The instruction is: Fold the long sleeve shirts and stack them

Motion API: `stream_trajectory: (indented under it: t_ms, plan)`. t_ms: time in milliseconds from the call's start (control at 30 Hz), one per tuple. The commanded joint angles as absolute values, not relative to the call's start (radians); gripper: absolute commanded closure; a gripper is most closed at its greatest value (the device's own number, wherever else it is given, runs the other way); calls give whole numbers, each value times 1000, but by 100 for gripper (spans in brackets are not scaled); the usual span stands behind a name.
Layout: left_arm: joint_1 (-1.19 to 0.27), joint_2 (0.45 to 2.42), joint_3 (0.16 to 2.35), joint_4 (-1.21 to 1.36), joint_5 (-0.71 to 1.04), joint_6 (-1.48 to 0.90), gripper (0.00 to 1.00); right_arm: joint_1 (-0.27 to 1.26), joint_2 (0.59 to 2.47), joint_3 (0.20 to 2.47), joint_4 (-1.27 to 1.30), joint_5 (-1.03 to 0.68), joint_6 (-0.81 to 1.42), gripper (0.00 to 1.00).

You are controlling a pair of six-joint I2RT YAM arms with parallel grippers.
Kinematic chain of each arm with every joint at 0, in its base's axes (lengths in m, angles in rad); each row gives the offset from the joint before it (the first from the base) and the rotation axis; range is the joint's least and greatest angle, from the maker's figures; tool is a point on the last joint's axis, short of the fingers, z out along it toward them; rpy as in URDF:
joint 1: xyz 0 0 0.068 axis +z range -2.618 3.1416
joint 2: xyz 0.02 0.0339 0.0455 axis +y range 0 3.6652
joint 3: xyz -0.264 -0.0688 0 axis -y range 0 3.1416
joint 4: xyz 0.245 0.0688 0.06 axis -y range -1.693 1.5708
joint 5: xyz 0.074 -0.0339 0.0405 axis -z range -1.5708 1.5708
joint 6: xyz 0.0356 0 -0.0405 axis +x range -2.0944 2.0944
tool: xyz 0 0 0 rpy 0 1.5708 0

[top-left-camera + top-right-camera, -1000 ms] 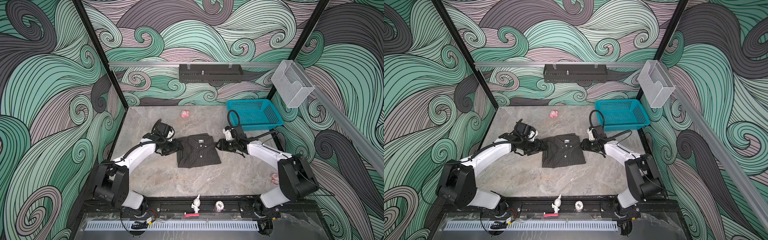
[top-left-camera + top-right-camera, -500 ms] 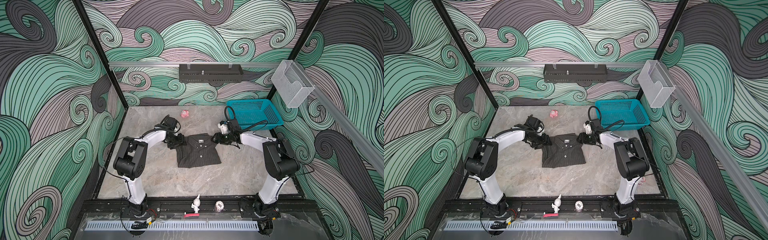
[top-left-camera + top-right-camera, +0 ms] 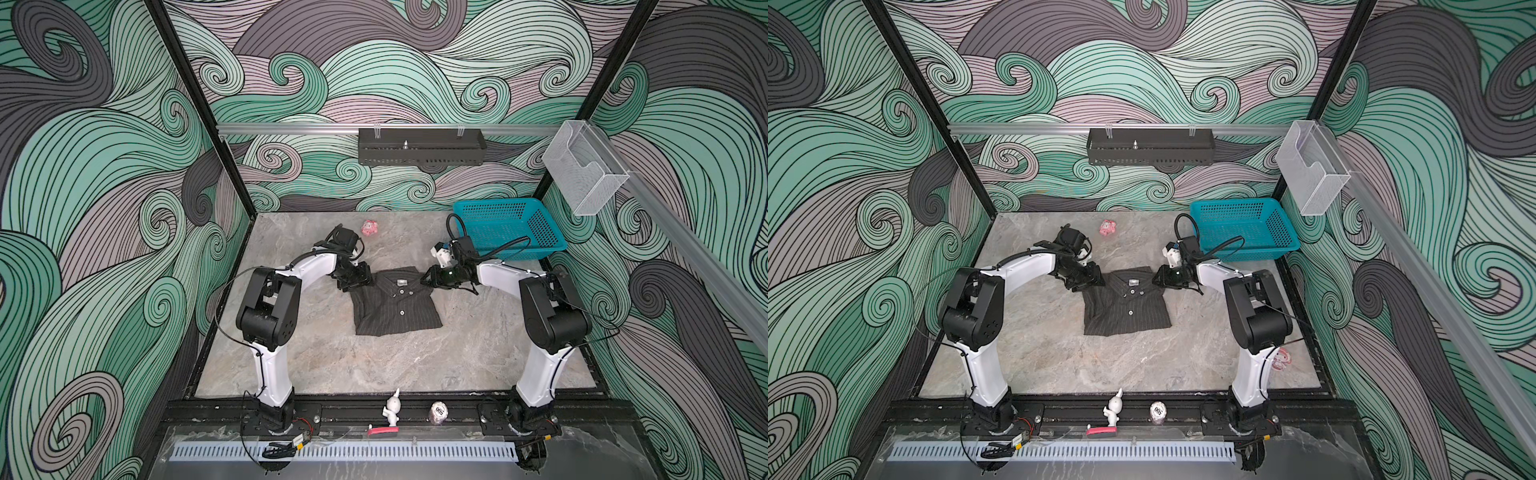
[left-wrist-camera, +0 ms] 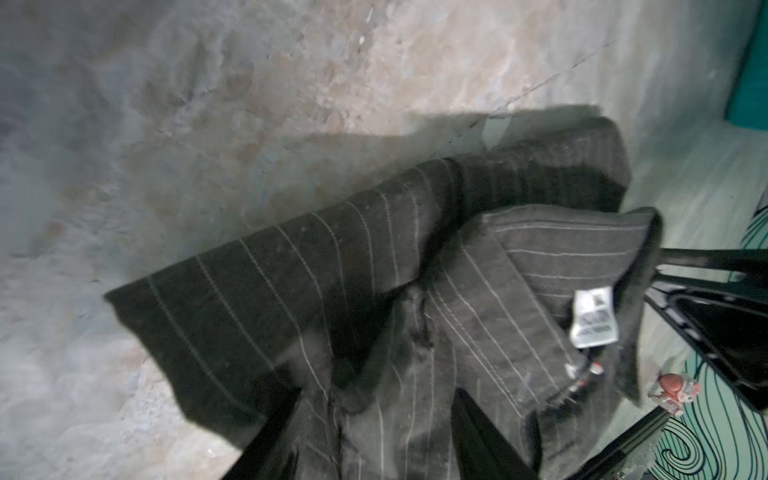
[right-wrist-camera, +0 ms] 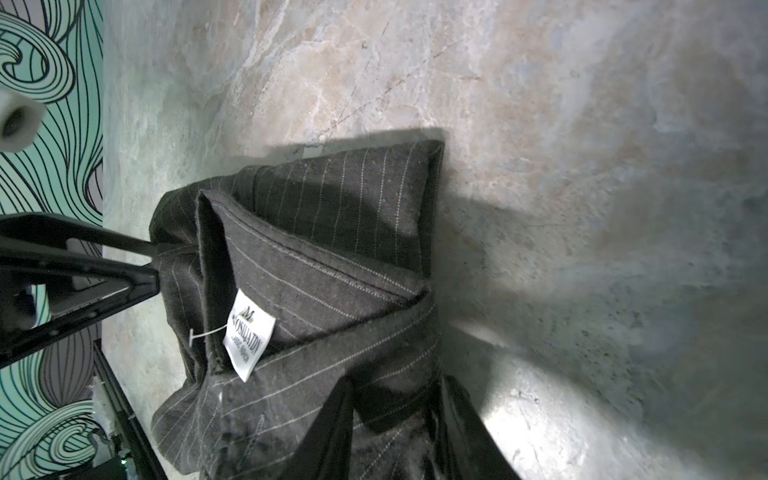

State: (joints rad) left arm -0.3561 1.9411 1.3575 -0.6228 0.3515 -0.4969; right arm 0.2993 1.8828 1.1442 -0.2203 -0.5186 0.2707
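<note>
The folded shirt [image 3: 395,305] lies in the middle of the table [image 3: 374,365], collar far. My left gripper [image 3: 365,282] stands spread around its left shoulder. My right gripper [image 3: 425,277] has the right shoulder between its fingers; if it pinches, I cannot tell.

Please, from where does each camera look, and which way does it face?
Both top views: high at the front, looking down on the table and shirt; left arm and right arm show whole.
Left wrist: behind the left claw, facing the collar; its fingers show.
Right wrist: behind the right claw, facing the collar; its fingers show.
Shared: both wrist views show the collar label.
</note>
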Motion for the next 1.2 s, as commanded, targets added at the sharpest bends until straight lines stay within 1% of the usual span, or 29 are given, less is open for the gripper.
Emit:
stream_trajectory:
  t_ms: [0,33,100,133,267,300,333,433,567,633,767,933,1167]
  plan:
    - [-363,1995,1406,-689,350,-463,47,306,1900,1182,-245,-551,257,68]
    - [-363,2008,1417,-704,341,-457,48,308,1901,1186,-248,-552,255,70]
    - [-362,2016,1420,-701,342,-450,55,313,1904,1194,-253,-554,251,74]
    - [-363,2008,1414,-689,350,-449,63,315,1902,1198,-256,-557,249,78]
    - [-362,1919,1378,-623,389,-440,100,334,1883,1218,-270,-558,229,96]
    - [-362,1887,1368,-611,395,-433,100,340,1873,1222,-273,-556,223,99]
    - [-361,1849,1354,-599,405,-428,100,349,1859,1226,-278,-549,215,100]
    - [-359,1733,1302,-581,398,-423,100,370,1824,1248,-302,-518,183,100]
    - [-338,1639,1220,-565,313,-465,100,389,1815,1277,-307,-488,160,100]
    - [-321,1647,1192,-545,293,-480,100,398,1835,1302,-311,-479,155,100]
    - [-293,1740,1201,-539,284,-503,100,419,1906,1363,-325,-457,146,100]
    - [-262,1804,1189,-474,257,-526,100,439,1969,1417,-307,-412,146,100]
    - [-239,1787,1156,-466,232,-510,100,462,2047,1488,-305,-352,118,100]
